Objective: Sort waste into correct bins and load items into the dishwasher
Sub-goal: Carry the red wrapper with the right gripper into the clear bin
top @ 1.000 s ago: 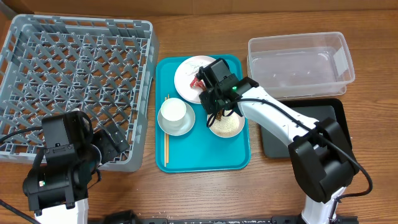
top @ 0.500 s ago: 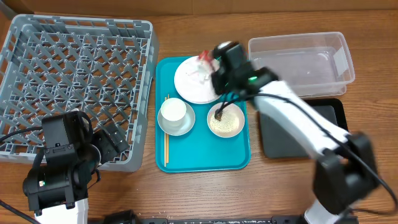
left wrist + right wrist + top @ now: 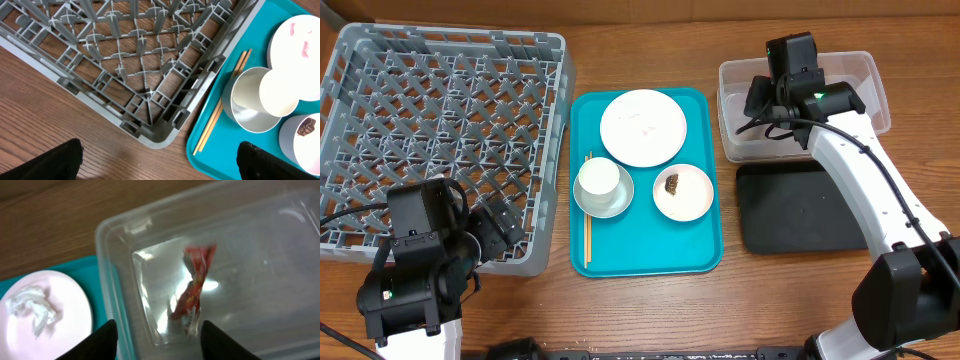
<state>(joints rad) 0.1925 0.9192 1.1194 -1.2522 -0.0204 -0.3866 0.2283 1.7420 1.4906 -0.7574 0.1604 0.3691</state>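
Note:
The red-and-silver wrapper (image 3: 195,287) is inside the clear tub (image 3: 800,62), free of my fingers. My right gripper (image 3: 765,100) hovers open over the tub's left end; in the right wrist view its fingers (image 3: 159,340) are spread apart with nothing between them. The white tissue (image 3: 35,307) lies on the flat plate (image 3: 643,127). A brown lump (image 3: 673,183) sits in a small bowl (image 3: 683,193). The cup (image 3: 599,180) stands on its saucer (image 3: 603,205) beside the chopsticks (image 3: 588,215). My left gripper (image 3: 160,160) is open and empty by the dish rack (image 3: 440,130).
The crockery sits on a teal tray (image 3: 620,255) between the rack and the bins. The black tray (image 3: 810,210) lies in front of the clear tub, at the right. Bare wooden table shows along the front edge.
My right gripper carried the wrapper from the plate rightward to over the clear tub and opened; the wrapper is now in the tub. The left arm has not moved.

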